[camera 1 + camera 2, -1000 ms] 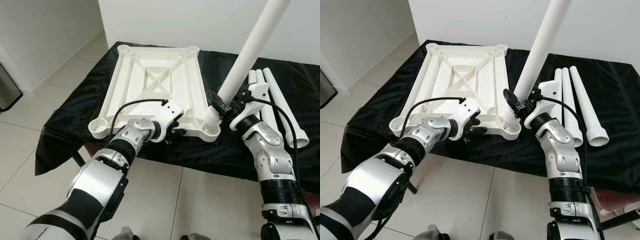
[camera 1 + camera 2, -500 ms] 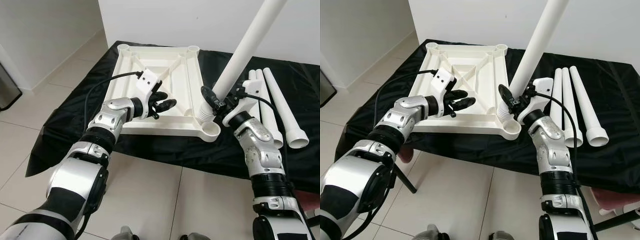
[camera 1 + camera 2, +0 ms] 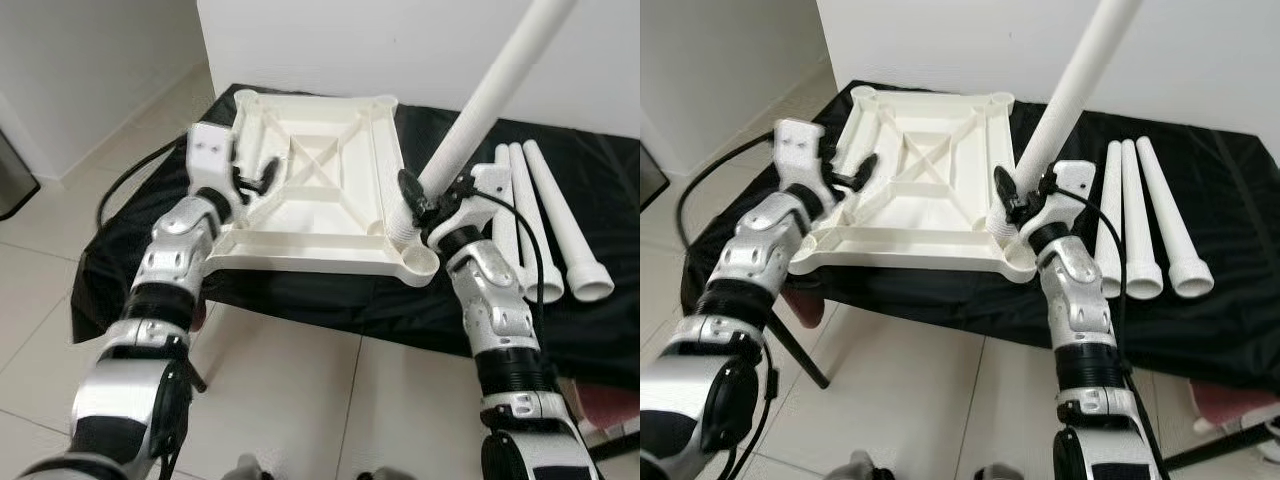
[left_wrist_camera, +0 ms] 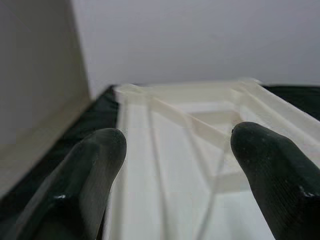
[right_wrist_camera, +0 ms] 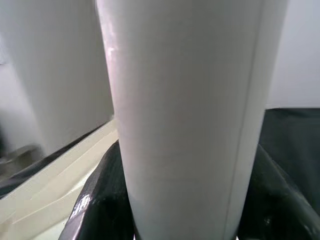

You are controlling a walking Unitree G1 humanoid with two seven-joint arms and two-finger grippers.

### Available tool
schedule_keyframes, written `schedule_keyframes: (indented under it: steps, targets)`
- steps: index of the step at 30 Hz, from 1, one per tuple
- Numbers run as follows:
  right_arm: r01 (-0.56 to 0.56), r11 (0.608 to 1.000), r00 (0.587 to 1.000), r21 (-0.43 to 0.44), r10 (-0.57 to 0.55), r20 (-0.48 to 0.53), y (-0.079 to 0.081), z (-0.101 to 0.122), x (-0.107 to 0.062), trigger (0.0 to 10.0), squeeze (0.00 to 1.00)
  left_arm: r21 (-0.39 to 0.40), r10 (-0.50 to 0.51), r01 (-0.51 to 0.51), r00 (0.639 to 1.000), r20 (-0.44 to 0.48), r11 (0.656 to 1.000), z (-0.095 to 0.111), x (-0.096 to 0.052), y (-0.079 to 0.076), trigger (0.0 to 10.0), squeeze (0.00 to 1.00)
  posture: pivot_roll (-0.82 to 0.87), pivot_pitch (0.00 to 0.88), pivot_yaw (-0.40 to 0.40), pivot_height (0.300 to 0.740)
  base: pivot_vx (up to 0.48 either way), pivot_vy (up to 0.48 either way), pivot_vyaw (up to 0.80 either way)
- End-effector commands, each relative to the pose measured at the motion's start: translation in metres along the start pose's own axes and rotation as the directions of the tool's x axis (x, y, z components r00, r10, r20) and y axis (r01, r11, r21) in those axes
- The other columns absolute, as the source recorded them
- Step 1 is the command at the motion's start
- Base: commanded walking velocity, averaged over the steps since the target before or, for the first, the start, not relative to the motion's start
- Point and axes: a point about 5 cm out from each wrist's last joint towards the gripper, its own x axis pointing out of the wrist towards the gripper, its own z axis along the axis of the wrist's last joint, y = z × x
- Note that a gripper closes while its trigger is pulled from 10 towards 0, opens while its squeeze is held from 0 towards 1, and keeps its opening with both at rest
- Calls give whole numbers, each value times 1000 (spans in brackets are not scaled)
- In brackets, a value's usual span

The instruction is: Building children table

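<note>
A white tabletop point(image 3: 310, 170) lies upside down on the black-covered table, ribs up. My right gripper point(image 3: 418, 203) is shut on a white table leg point(image 3: 490, 95) near its lower end. The leg leans up and to the right, its ribbed end at the near right corner socket point(image 3: 420, 265). In the right wrist view the leg point(image 5: 185, 115) sits between the black fingers point(image 5: 95, 205). My left gripper point(image 3: 262, 176) is open at the tabletop's left rim. The left wrist view looks along the tabletop point(image 4: 170, 150), with the fingertips point(image 4: 95, 170) wide apart.
Three spare white legs point(image 3: 550, 220) lie side by side on the black cloth point(image 3: 600, 160) to the right of the tabletop. A white wall stands behind the table. Tiled floor point(image 3: 300, 400) lies in front, with a dark bin point(image 3: 15, 180) at far left.
My left gripper has gone from the tabletop's near edge up along to its left rim. The right gripper and its leg have shifted a little left at the corner socket.
</note>
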Motion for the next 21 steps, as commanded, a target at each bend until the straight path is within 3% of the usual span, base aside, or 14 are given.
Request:
schedule_keyframes:
  steps: [1,9,15,21]
  targets:
    - [16,1000,1000,-20,-16,-4,4,-7,-3,10000,0,33,68,-70,997,48,997,-1,-9,-1,10000,0,-64,0,-1,740,0,0,0]
    - [38,998,999,-48,-38,-15,6,-17,-5,10000,0,-10,85,-85,994,71,996,-14,-30,-11,10000,0,-46,0,-14,740,0,0,0]
    - [37,997,999,-69,-37,-6,6,-18,-4,10000,0,55,104,-108,992,73,993,-13,-36,-11,10000,0,-37,0,-18,740,0,0,0]
    - [25,996,1000,-82,-25,0,15,-22,-8,10000,0,56,136,-140,989,65,989,-18,-45,-10,10000,0,-30,0,-18,740,0,0,0]
